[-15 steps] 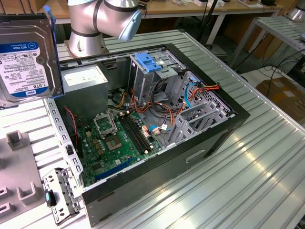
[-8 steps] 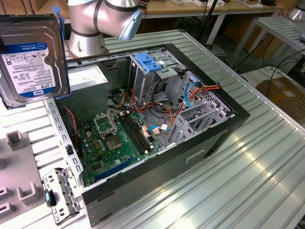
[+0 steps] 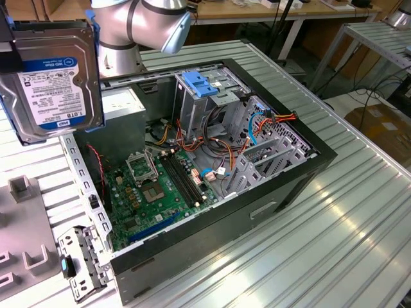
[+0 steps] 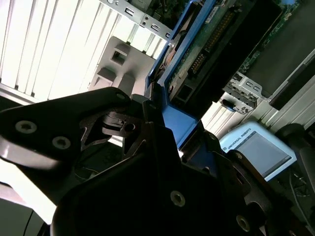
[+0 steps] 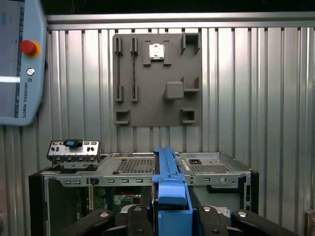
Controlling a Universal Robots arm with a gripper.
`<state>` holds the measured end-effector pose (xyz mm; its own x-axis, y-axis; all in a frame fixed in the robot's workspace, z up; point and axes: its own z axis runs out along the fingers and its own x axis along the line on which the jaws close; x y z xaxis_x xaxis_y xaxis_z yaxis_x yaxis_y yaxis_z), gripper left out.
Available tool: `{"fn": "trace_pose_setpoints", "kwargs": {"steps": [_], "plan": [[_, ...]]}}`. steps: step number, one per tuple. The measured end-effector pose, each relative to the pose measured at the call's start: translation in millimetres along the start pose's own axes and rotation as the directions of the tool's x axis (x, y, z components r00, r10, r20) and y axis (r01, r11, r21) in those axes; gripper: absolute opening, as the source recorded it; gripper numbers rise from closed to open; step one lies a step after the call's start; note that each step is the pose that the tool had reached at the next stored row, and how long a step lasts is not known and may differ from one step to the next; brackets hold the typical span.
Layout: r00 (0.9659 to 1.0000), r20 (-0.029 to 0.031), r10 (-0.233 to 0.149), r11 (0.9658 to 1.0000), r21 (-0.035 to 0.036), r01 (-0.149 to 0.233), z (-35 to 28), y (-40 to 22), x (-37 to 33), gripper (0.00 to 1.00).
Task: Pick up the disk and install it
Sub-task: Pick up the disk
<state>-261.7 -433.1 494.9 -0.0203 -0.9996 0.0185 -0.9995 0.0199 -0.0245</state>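
Holding the disk [image 3: 52, 78] up in the air, clear of the table, we read the picking up as done. In the exterior view its labelled silver face is turned toward the camera, with the blue carrier framing it. In both wrist views the pincer [image 5: 172, 212] is clamped narrow on the edge of that blue carrier, so the disk [image 5: 170, 179] stands edge-on straight out from between the jaws. In the second wrist view the disk's [image 4: 206, 42] circuit-board side runs away from the pincer [image 4: 162, 142].

The installing is not yet done, as we judge it. The open computer case [image 3: 270, 208] lies lower than the pincer and well apart from it, and nothing of the disk touches it. Inside the case, the grey drive cage [image 3: 191, 109] with its blue latch piece [image 3: 204, 84] stands on the far side from the pincer, past the green motherboard [image 3: 154, 189].

Farther beyond the pincer, the first wrist view shows a grey fixture plate [image 5: 157, 78] lying on the ribbed metal table [image 5: 256, 98], and a teach pendant [image 5: 17, 64] off to one side
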Motion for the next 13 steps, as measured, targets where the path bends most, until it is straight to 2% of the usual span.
{"fn": "trace_pose_setpoints", "kwargs": {"steps": [8,11,13], "plan": [[1.0000,-0.0001,0.004,1.0000,-0.0001,-0.004,0.6,-19.8,2.0,0.37],[1.0000,-0.0002,0.009,1.0000,-0.0001,-0.009,1.0,-32.5,1.9,0.37],[0.9999,-0.0002,0.011,0.9999,-0.0002,-0.011,1.2,-37.6,1.9,0.37]]}}
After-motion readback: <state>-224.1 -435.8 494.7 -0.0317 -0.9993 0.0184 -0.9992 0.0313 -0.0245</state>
